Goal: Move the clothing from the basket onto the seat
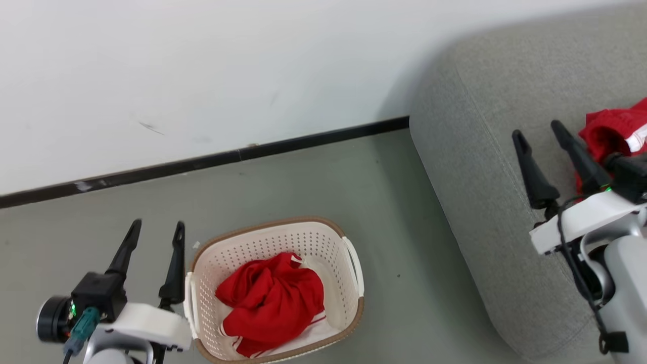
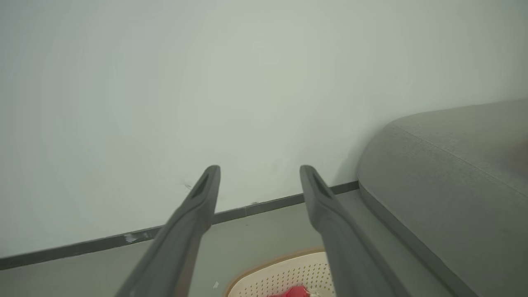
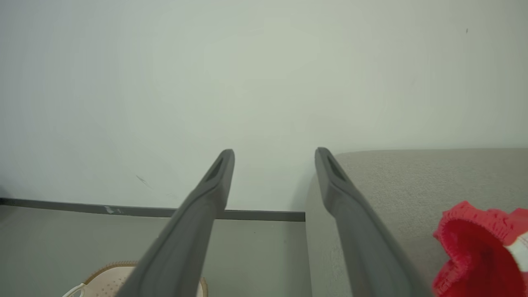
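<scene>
The cream basket [image 1: 349, 247] with a brown rim stands on the floor at the bottom middle, holding crumpled red clothing [image 1: 273, 301] with white stripes. My left gripper [image 1: 156, 230] hangs open just left of the basket, nothing between its fingers. The grey seat [image 1: 480, 141] fills the right side, and another red garment [image 1: 614, 131] lies on it at the far right edge. Above the seat my right gripper [image 1: 538, 131] is open and empty, just left of that garment. The left wrist view catches the basket rim [image 2: 264, 268]; the right wrist view shows the red garment [image 3: 478, 247] on the seat [image 3: 412, 181].
A pale wall [image 1: 202, 76] with a dark baseboard [image 1: 212, 162] runs behind everything. Bare grey-green floor [image 1: 394, 242] lies between the basket and the seat's rounded corner.
</scene>
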